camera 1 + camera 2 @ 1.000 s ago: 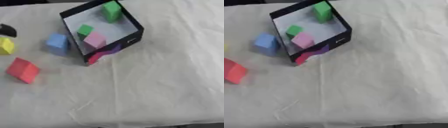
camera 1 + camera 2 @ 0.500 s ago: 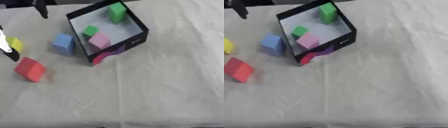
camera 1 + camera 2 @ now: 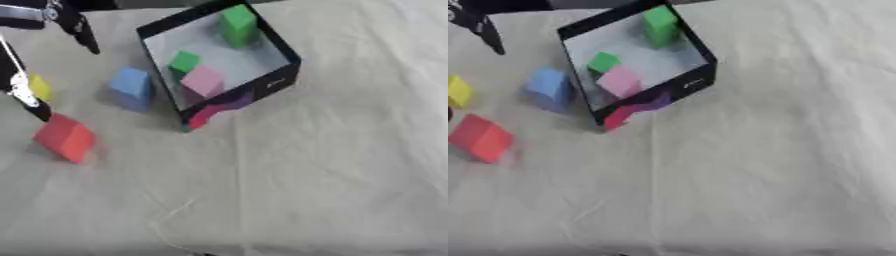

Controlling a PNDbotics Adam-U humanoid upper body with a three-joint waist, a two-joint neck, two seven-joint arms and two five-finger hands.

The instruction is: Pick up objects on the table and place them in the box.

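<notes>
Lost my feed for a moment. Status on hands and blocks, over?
Left hand open beside yellow block, holding nothing. Right hand out of view. Red block, blue block, yellow block outside box; three inside. Nothing blocking.

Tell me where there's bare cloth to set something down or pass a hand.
Free: the wide cloth right of and below the box. Crowded: the left side, where the blue block, yellow block, red block and left hand cluster.

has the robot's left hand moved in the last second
Yes. The left hand has come down and now hangs by the yellow block, above the red block; those blocks kept their places beside the box.
</notes>
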